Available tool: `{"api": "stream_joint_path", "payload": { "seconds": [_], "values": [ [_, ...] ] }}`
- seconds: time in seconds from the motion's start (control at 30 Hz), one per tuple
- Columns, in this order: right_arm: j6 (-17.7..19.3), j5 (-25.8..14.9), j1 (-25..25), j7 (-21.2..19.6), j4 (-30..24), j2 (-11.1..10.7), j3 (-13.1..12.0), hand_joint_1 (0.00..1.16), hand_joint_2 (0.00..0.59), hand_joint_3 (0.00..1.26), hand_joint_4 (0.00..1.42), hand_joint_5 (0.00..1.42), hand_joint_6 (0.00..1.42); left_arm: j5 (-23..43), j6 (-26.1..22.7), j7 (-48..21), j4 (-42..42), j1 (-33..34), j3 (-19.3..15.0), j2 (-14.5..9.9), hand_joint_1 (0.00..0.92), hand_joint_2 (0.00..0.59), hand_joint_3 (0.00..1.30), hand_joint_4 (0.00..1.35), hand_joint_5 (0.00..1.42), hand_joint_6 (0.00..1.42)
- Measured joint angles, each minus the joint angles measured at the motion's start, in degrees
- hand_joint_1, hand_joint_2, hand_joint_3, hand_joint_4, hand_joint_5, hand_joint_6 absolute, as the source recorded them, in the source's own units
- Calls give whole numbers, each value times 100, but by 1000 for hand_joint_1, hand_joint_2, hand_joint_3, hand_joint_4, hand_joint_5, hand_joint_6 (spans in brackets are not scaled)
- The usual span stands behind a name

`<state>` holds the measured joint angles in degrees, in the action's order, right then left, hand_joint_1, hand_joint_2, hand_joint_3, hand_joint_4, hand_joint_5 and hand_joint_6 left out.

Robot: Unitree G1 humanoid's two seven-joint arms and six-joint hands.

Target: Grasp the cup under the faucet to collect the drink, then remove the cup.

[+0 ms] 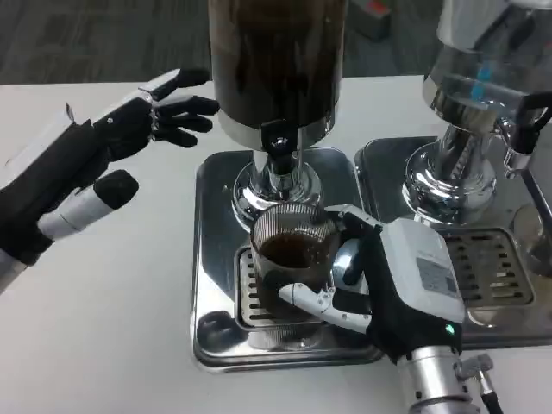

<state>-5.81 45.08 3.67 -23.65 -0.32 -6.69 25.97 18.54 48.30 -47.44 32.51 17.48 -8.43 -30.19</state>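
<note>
Cup point(293, 259) upright on drip tray point(216, 259) beneath faucet point(278, 147), dark drink inside, gripped from its right by right hand point(392, 280), fingers point(323, 304) wrapped round. Left hand point(129, 129) well off, fingers spread, holding nothing.

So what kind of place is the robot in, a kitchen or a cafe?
Probably a drinks station in an office or lab, not a home kitchen. Two big drink dispensers stand on metal drip trays on a white table, with grey carpet behind.

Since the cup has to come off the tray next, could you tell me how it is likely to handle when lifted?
The cup, gripped by the right hand, looks like rigid ribbed glass, so probably stiff but breakable. The dark drink inside should add weight and could slosh if tilted.
</note>
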Motion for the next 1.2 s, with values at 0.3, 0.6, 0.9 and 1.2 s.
{"api": "stream_joint_path", "payload": {
  "seconds": [0.3,0.6,0.9,1.2],
  "values": [
    [185,-1,121,-259,-2,-1,-44,387,194,525,654,929,1228,0,0,58,1,-10,-15,53,0,61,128,221,254,342],
    [305,-1,220,-455,-16,-5,-99,416,196,539,671,945,1248,0,0,88,1,-76,-66,92,0,62,128,215,254,356],
    [312,-2,349,-455,-220,-24,-220,461,205,543,681,946,1259,-28,15,260,7,-133,-227,99,0,62,128,171,218,346],
    [314,-4,490,-455,-376,-40,-307,509,207,556,699,964,1265,-99,166,497,83,-217,-421,117,0,62,118,133,188,344]
  ]
}}
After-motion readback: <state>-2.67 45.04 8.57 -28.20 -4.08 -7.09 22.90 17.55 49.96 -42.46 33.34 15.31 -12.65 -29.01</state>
